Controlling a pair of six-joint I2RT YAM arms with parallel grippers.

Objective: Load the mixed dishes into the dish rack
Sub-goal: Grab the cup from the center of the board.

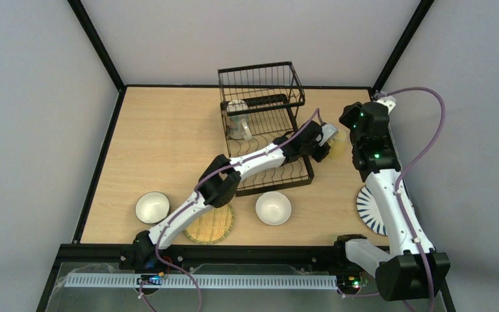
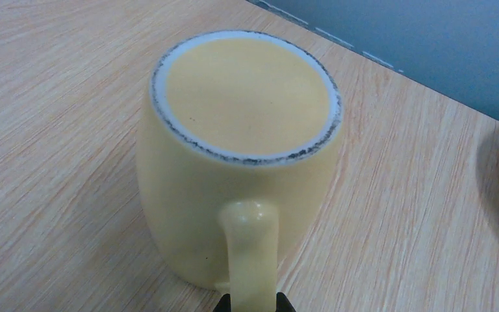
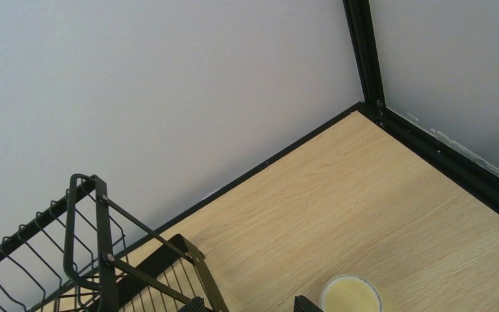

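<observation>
mug (image 2: 188,182): pale yellow ceramic, smooth satin glaze; white base ring gritty, speckled
table (image 2: 52,117): light wood grain, matt
rack (image 1: 260,84): black wire, matt coat
woven plate (image 1: 213,226): bamboo, coarse weave

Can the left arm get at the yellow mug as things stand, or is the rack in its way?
Probably yes. The left gripper sits at the upside-down pale yellow mug, fingertips either side of its handle, nothing between. Its arm passes over the dish rack.

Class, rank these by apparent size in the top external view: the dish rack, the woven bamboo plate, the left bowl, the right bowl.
1. dish rack
2. woven bamboo plate, though partly hidden
3. left bowl and right bowl: they look alike, so no order between them
</observation>
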